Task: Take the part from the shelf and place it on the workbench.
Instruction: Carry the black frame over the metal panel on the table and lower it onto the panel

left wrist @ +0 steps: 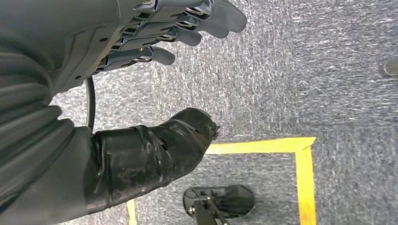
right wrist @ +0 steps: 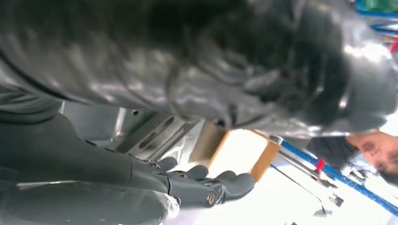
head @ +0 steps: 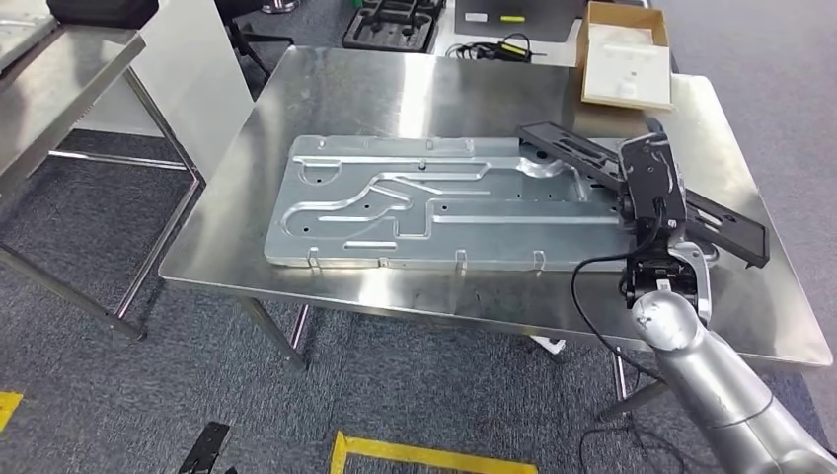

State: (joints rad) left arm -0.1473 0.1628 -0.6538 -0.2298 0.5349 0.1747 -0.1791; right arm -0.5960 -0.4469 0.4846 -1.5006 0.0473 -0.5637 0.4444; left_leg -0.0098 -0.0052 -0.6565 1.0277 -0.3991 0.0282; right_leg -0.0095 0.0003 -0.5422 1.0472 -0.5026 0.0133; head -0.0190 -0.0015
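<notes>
A long black part (head: 568, 148) lies slanted over the right end of a large silver stamped plate (head: 395, 197) on the steel workbench (head: 395, 89). My right hand (head: 651, 183) sits on the part's middle and grips it. In the right wrist view the taped thumb (right wrist: 244, 70) is on one side of the slotted part (right wrist: 155, 133) and the dark fingers (right wrist: 206, 185) curl on the other side. My left hand (left wrist: 141, 42) hangs over the grey carpet, fingers apart, holding nothing.
An open cardboard box (head: 627, 54) stands at the bench's far right corner, with a cable (head: 498, 47) beside it. Another steel table (head: 59, 79) stands at the left. Yellow floor tape (head: 434, 454) runs below the bench's front edge. A person (right wrist: 375, 150) is near.
</notes>
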